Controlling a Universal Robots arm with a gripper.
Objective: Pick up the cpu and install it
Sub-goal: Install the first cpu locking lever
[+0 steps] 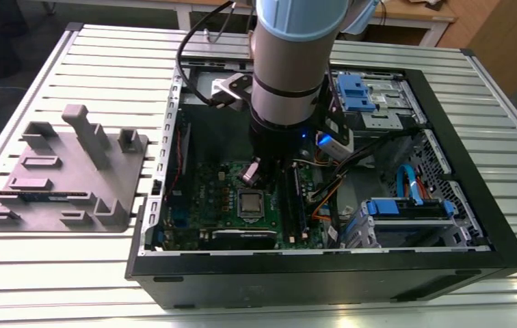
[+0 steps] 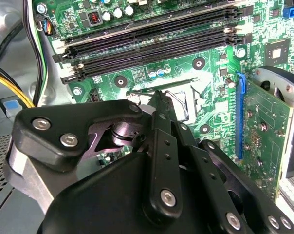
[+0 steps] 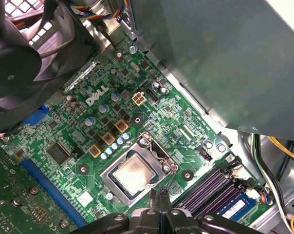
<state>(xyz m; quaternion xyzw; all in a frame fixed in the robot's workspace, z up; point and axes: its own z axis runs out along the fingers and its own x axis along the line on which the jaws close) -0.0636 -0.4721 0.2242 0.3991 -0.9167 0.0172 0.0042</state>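
The cpu [image 3: 133, 173] is a small square chip with a silvery top. It lies flat in the socket on the green motherboard [image 3: 152, 117], with the metal socket frame [image 3: 152, 148] around it. In the exterior view the cpu [image 1: 251, 203] sits mid-board inside the open computer case [image 1: 332, 266]. My gripper [image 3: 159, 196] hangs just beside the socket, on the side toward the memory slots [image 3: 210, 187], fingers together and holding nothing. In the second wrist view the gripper [image 2: 158, 97] tapers to a point over the socket frame [image 2: 185, 100]. From outside, the gripper [image 1: 251, 174] hangs under the arm, just above the board.
A black fan [image 3: 15, 63] and the grey case wall [image 3: 225, 58] stand close around the board. A graphics card [image 2: 264, 136] sits beside the socket, with black memory slots [image 2: 152, 41] beyond. Cables and blue drive bays [image 1: 405, 208] fill the case's right. A grey parts fixture [image 1: 67, 178] lies outside, at the exterior view's left.
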